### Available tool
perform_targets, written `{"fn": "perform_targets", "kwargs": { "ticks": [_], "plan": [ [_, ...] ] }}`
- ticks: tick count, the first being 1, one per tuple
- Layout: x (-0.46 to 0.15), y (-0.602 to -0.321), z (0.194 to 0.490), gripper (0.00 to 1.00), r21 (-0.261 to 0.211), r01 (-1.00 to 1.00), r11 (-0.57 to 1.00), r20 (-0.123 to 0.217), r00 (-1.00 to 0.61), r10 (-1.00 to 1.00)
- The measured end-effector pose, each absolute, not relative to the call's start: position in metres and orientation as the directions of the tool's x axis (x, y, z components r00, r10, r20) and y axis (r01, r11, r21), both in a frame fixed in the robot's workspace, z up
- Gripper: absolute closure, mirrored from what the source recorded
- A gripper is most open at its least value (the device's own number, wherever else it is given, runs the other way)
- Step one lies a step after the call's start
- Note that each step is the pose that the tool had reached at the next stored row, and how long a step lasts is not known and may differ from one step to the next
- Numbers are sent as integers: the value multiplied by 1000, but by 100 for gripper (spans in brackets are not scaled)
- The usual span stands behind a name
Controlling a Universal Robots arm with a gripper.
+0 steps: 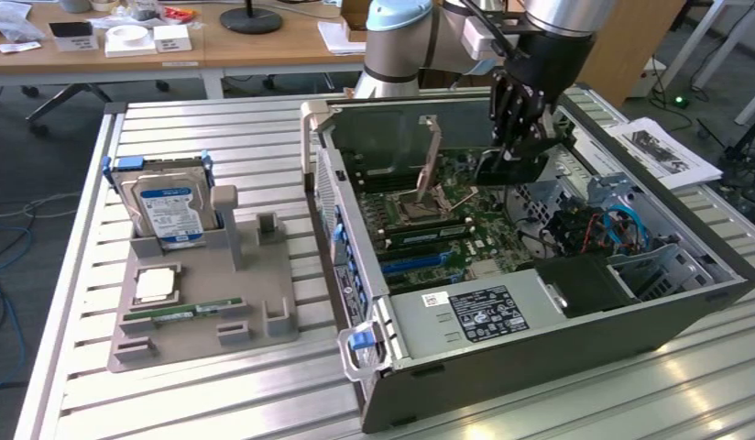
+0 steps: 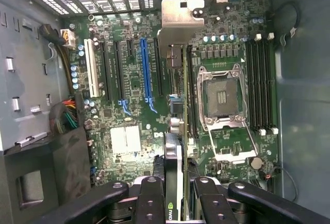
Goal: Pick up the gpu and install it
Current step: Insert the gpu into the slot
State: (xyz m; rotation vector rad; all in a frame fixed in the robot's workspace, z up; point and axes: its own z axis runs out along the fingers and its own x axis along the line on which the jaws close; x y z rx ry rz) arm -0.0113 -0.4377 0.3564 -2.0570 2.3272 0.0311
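Observation:
My gripper (image 1: 515, 147) is inside the open computer case (image 1: 549, 321), above the motherboard (image 1: 445, 229). It is shut on the gpu (image 1: 509, 170), a thin dark card held on edge. In the wrist view the gpu (image 2: 175, 157) runs edge-on away from my fingers (image 2: 152, 195), and its grey metal bracket (image 2: 188, 20) is at the far end by the case's rear slots. The card hangs over the board between the blue expansion slot (image 2: 146, 69) and the CPU socket (image 2: 221, 97). I cannot tell whether its edge touches a slot.
On the exterior view's left, a grey holder tray (image 1: 249, 316) carries a silver hard drive (image 1: 169, 209), a CPU chip (image 1: 155, 284) and a green RAM stick (image 1: 182, 312). Cables (image 1: 597, 229) and a black box (image 1: 585, 280) fill the case's right part. Papers (image 1: 665, 151) lie beyond it.

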Motion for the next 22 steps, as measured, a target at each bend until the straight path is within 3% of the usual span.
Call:
{"fn": "perform_targets", "kwargs": {
  "ticks": [22],
  "plan": [
    [-12, -438, 351, 73, -9, -994, 111, -40, -111, -993]
  ]
}}
